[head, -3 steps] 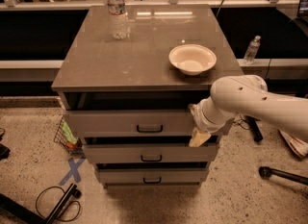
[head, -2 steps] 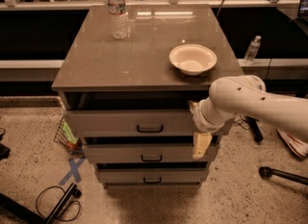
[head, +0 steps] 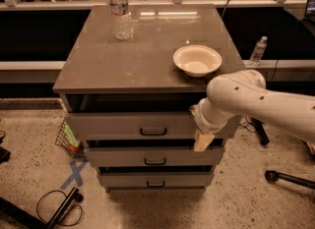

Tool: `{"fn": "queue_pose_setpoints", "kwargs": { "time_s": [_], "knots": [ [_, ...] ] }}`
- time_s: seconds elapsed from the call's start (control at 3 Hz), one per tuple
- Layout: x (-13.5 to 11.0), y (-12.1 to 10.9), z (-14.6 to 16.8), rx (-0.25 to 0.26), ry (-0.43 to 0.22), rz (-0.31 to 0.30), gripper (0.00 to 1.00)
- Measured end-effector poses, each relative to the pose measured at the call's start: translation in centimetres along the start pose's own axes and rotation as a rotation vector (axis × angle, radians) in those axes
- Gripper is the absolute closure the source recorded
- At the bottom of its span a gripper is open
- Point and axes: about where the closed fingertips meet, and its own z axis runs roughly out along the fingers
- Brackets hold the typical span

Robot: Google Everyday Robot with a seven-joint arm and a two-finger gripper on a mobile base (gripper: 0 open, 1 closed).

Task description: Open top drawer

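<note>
Your top drawer (head: 123,124) sits directly under the counter (head: 147,51), the widest of the three grey fronts, and it looks only partly out: a dark strip shows between the counter's edge and the top of the front, and the front stands a little forward of the cabinet. So I judge the opening started but far from finished; most of the travel is left. The black handle (head: 153,131) at the middle of the front is bare, with nothing on it. The hand (head: 203,140) hangs at the right end of that front, pointing down, its tip lying over the seam with the middle drawer (head: 118,155), well to the right of the handle. It is still wide open but closing, and does not yet grip the drawer's right edge. The arm (head: 266,100) comes in from the right, crossing the cabinet's right corner. As the hand has no hold on that edge yet, you need to close it there before pulling. The bottom drawer (head: 123,179) looks closed. On the counter, a bowl (head: 197,60) stands near the front right corner and a bottle (head: 120,12) toward the back left, both clear of the drawer's path.
</note>
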Motion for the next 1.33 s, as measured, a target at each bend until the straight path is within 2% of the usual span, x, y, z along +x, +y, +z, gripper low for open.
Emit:
{"fn": "queue_pose_setpoints", "kwargs": {
  "time_s": [0.67, 1.0, 1.33],
  "knots": [
    [-0.5, 0.1, -3.0, -0.062, 0.165, -0.053, 0.72],
    [-0.5, 1.3, -3.9, -0.095, 0.201, -0.050, 0.94],
    [-0.3, 3.2, -3.4, -0.125, 0.183, -0.029, 1.00]
  ]
}}
